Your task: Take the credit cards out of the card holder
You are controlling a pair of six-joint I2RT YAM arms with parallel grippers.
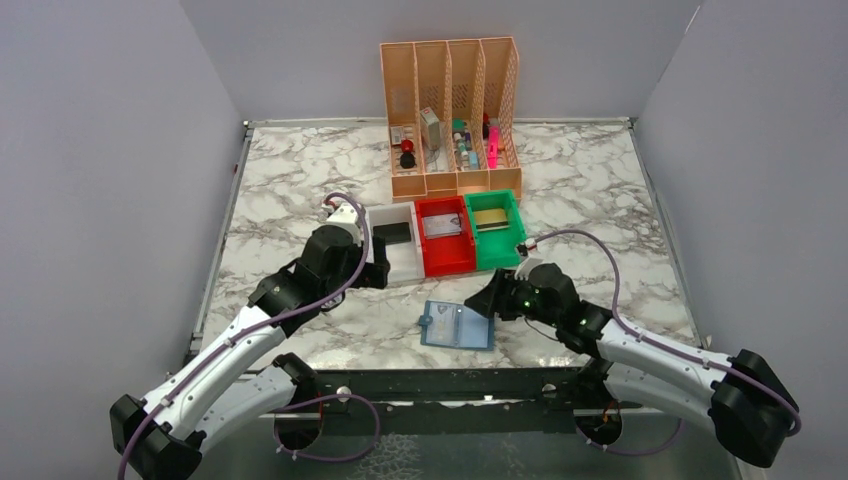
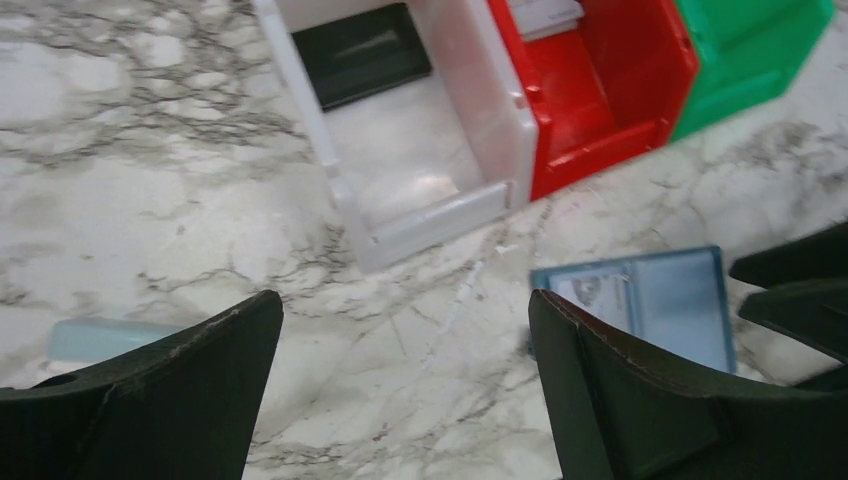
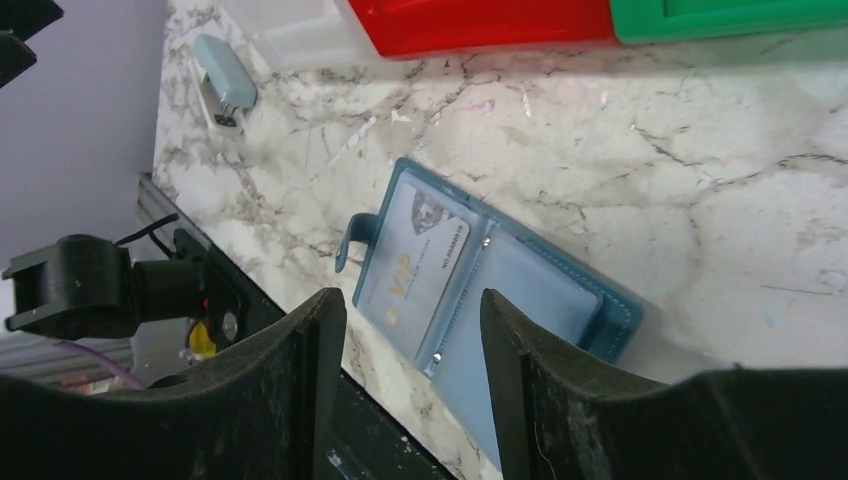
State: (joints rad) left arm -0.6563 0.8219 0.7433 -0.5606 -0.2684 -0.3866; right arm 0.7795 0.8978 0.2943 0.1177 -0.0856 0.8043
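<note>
While the card holder (image 1: 457, 326) is lying spread open on the marble tabletop (image 1: 300, 190), near its front edge and a little apart from the red bin (image 1: 448, 262), the right tool (image 1: 490, 298) is hovering at the holder's right-hand side with its jaws standing apart and nothing caught between them; whether a finger is touching the holder's edge I cannot tell. In the right wrist view the dark fingers (image 3: 280, 400) are framing the holder's pale-blue inside, where a light card (image 3: 415, 262) lettered VIP is sitting in the clear pocket next to the snap tab (image 3: 355, 240). The left tool (image 2: 403, 300) is hanging released, jaws spread wide and gripping nothing, just in front of the white bin (image 1: 400, 262) and apart from the holder. The three bins are standing side by side in a row: the white bin is carrying a dark flat piece (image 1: 392, 233), the red bin a silvery-grey card (image 1: 441, 226), and the green bin (image 1: 497, 250) a gold card (image 1: 490, 218). Behind them the peach mesh organizer (image 1: 455, 183) is standing upright with small items in its slots. A small pale-blue object (image 3: 225, 72) is lying on the tabletop near the white bin's front corner, on the left arm's side of the holder
</note>
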